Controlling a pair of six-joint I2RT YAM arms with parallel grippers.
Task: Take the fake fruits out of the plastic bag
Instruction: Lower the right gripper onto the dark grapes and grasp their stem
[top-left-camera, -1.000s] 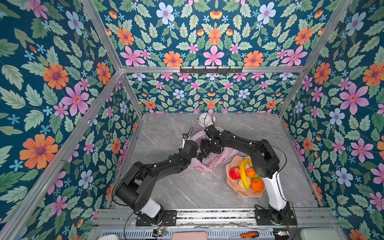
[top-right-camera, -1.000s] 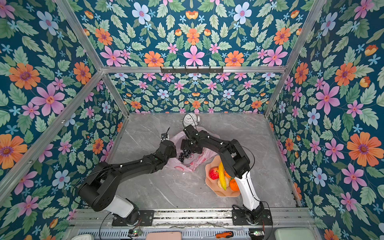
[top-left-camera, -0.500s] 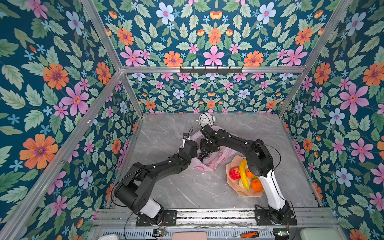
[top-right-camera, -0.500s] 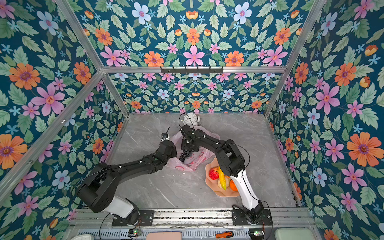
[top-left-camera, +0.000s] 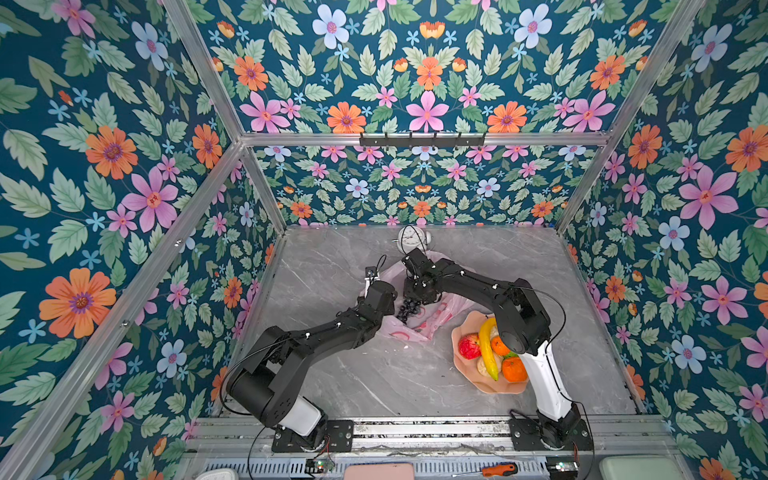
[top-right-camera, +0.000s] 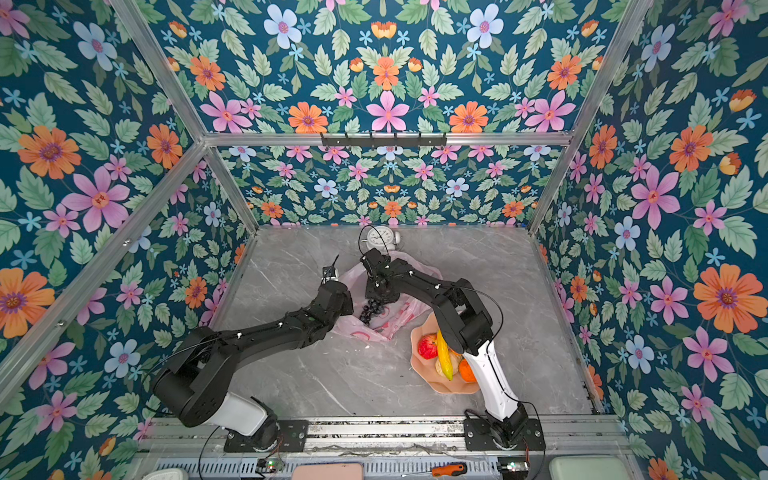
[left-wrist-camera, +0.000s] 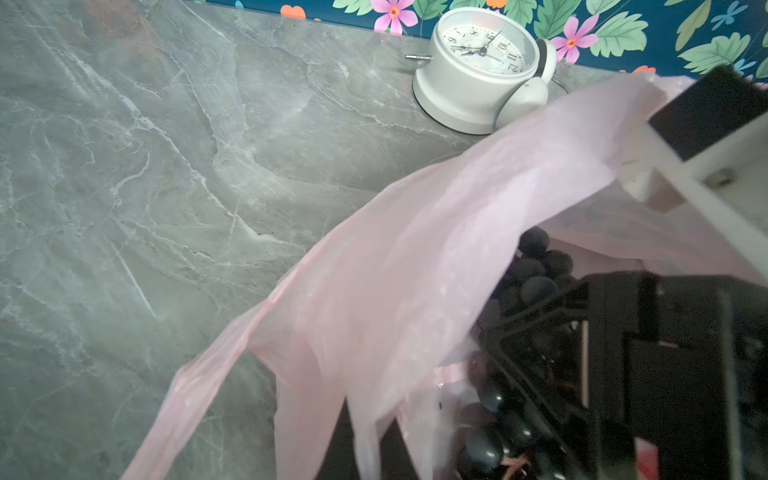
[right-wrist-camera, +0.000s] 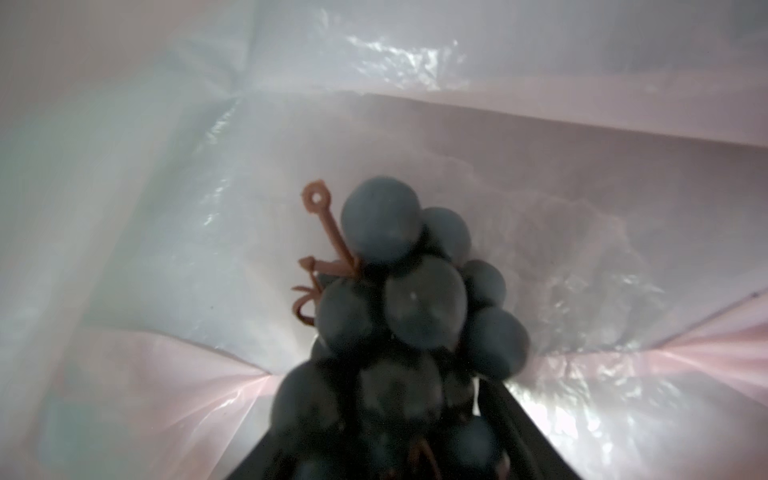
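The pink plastic bag (top-left-camera: 434, 318) lies crumpled mid-table, its mouth held up. My left gripper (top-left-camera: 392, 305) is shut on the bag's near edge, and the film drapes from its jaws in the left wrist view (left-wrist-camera: 395, 270). My right gripper (top-left-camera: 415, 297) reaches down into the bag and is closing on the dark purple grape bunch (top-left-camera: 409, 311), which fills the space between its fingers (right-wrist-camera: 415, 291). The other fake fruits lie in the dish: a yellow banana (top-left-camera: 486, 349), a red apple (top-left-camera: 469, 345) and two oranges (top-left-camera: 513, 369).
The peach scalloped dish (top-left-camera: 490, 388) sits at the front right, partly under the right arm. A white alarm clock (top-left-camera: 409, 240) stands at the back wall just behind the bag. Floral walls enclose three sides. An orange screwdriver (top-left-camera: 498, 469) lies on the front rail.
The right gripper's jaws have narrowed around the grape bunch inside the bag. The left arm has kept its hold on the bag's edge without moving.
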